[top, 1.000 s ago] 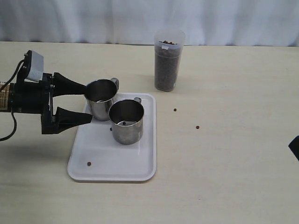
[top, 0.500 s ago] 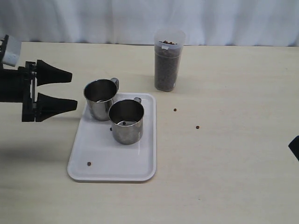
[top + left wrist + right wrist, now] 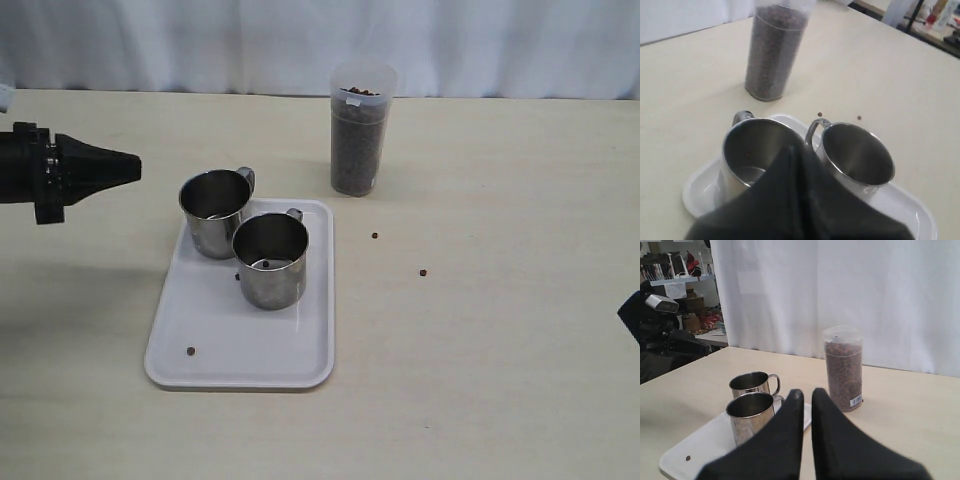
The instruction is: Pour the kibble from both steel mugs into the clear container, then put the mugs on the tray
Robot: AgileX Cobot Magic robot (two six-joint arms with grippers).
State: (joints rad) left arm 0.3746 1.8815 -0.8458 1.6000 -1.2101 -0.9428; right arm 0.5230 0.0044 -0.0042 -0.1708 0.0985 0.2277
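both pours look finished: the clear container [image 3: 364, 80] stands on the tabletop [image 3: 500, 200] filled most of the way with kibble [image 3: 355, 165], and the two steel mugs stand upright on the tray [image 3: 250, 350], the rear mug [image 3: 212, 228] at about 10 o'clock of the front mug [image 3: 270, 282], the two close enough to touch or nearly so. the tray lies at roughly 7 o'clock from the container. the left tool [image 3: 132, 168] hangs above the tabletop at 9 o'clock of the rear mug, well apart from it, its fingers brought together on nothing. the right tool [image 3: 806, 392] is far off at 3 o'clock, fingers together but for a sliver, also empty. little seems left, in my judgement, beyond parking the arms (unless spills count: two stray pellets [image 3: 375, 236] lie on the tabletop at 5 o'clock of the container, two pellets sit on the tray, and a dark speck shows inside the front mug).
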